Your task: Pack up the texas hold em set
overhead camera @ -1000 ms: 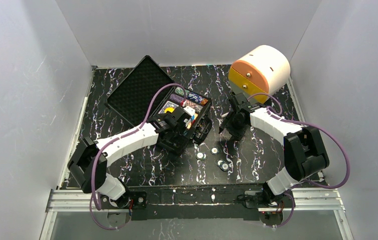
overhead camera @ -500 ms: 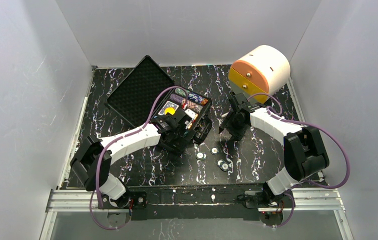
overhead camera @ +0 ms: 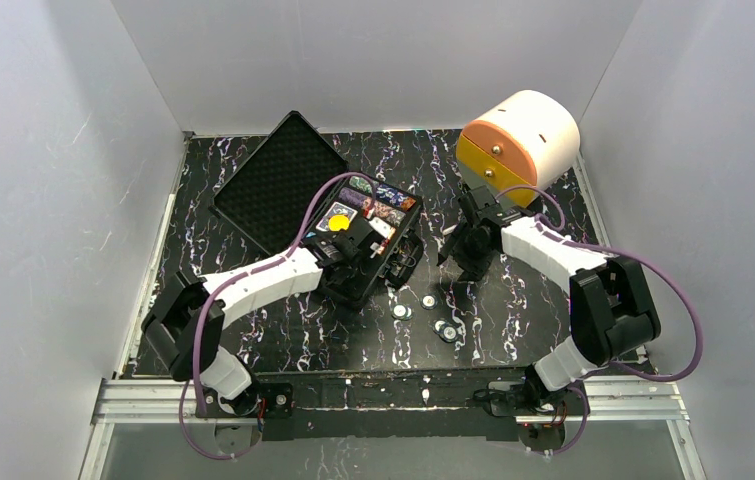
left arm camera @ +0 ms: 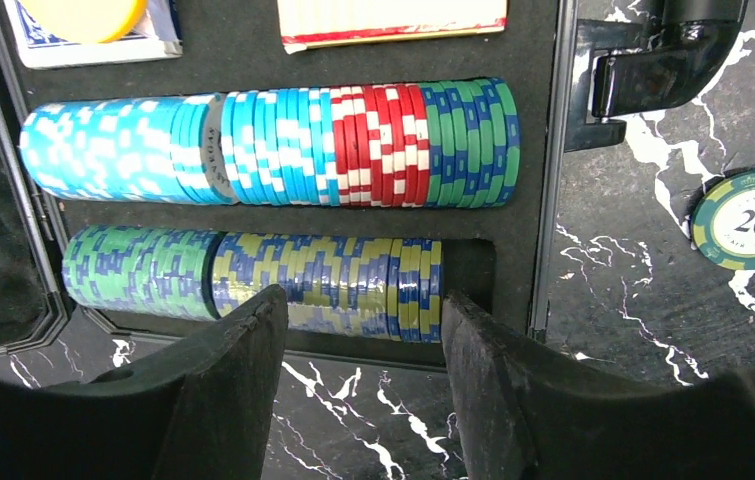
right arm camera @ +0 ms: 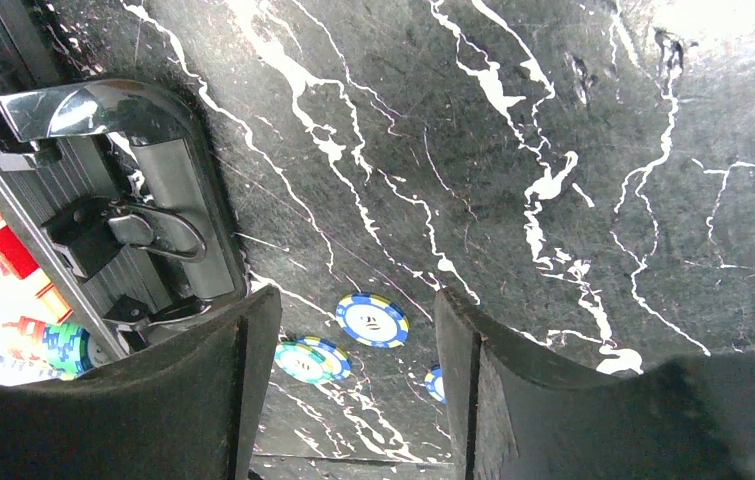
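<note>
**Top external view.** The black hard case (overhead camera: 283, 190) lay open at mid-table (overhead camera: 283, 330), its lid folded back to the far left. A cream-and-orange drawer box (overhead camera: 518, 145) stood to its right. Your left end effector (overhead camera: 356, 248) hovered over the case's near edge. Your right end effector (overhead camera: 461, 268) hung above bare table just right of the case. Several loose chips (overhead camera: 402, 311) lay flat on the table in front of the case, between the arms.

**Left wrist view.** The fingers stood partly apart with nothing between them, above the lower chip row (left arm camera: 253, 280). The upper chip row (left arm camera: 268, 145) filled its slot, while the lower slot showed a gap at its right end. A card deck (left arm camera: 393, 20) and a yellow button (left arm camera: 83, 12) sat beyond.

**Right wrist view.** This end effector was likewise open and empty, with the case handle (right arm camera: 83, 105) to one side and loose chips on the table beneath it.

**Handling.** The chips were probably hard, smooth and light. Lying flat, they offered only a thin rim, so you would likely pinch across the diameter, and slipping seemed the main risk. Chips standing on edge in a row could topple. The filled case was likely rigid and heavy, best lifted by the handle once latched.
</note>
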`<state>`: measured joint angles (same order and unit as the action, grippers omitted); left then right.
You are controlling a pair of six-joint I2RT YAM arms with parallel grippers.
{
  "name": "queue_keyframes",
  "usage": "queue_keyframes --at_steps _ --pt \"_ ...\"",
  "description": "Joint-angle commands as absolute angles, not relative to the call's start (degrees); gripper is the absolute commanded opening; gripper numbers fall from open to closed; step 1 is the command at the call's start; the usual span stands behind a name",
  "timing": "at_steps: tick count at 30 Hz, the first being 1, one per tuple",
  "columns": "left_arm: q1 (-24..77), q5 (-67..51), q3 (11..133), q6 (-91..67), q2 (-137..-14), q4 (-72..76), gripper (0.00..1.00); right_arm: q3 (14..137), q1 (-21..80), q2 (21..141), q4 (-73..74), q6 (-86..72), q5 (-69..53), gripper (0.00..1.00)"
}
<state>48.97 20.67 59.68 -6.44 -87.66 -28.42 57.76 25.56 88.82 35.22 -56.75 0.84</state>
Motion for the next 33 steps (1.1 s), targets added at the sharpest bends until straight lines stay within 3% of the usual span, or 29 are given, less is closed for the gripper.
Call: queue_keyframes --at_steps 1,22,28,33 --pt "48.9 22.6 60.4 -6.4 -83.4 -28.9 0.55 56.7 25.4 85.7 33.5 -56.4 0.6 0.66" --pt "48.9 21.2 56.5 -4.9 -82.6 -26.8 0.65 57.1 29.6 85.7 28.4 -47.1 -6.3 0.67" --pt "49.0 21.6 56.3 -4.7 -81.7 -26.6 0.66 62.7 37.2 90.9 35.5 -44.4 4.0 0.7" --pt "49.0 20.4 55.1 -4.3 -79.3 -25.5 0.75 62.4 38.4 90.5 42.1 -45.8 10.8 0.74"
